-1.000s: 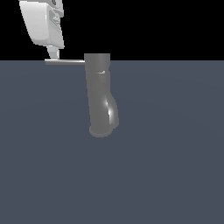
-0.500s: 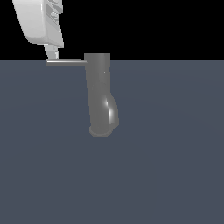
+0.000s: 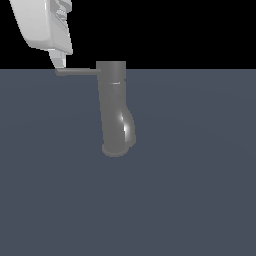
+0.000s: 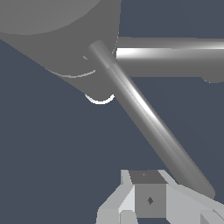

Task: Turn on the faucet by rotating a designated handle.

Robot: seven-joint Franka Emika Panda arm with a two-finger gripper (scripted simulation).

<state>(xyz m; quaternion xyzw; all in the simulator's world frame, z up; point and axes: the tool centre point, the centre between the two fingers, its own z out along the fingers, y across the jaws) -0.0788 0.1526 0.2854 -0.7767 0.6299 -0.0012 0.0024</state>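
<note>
As seen from my wrist, my gripper (image 4: 151,199) sits nearest the camera, its white and grey finger blocks lying just beside the free end of the handle (image 4: 148,124). Whether a fingertip actually touches the rod I cannot tell, and neither view shows the jaws well enough to say if they are spread or closed; nothing is visibly clamped between them.

Beyond my fingers, the handle runs as a thin straight grey rod back to the top of the faucet (image 4: 61,39), where it joins the thick cylinder body.

In the exterior view, my gripper (image 3: 59,61) hangs at the upper part of the exterior view's left, its lowest tip meeting the outer end of the handle (image 3: 77,72). The handle lies level and projects toward the exterior view's left from the flat top of the faucet (image 3: 114,107). The faucet stands roughly upright, leaning slightly, on a dark grey surface (image 3: 200,190), with its shiny spout bulge near the rounded base.
</note>
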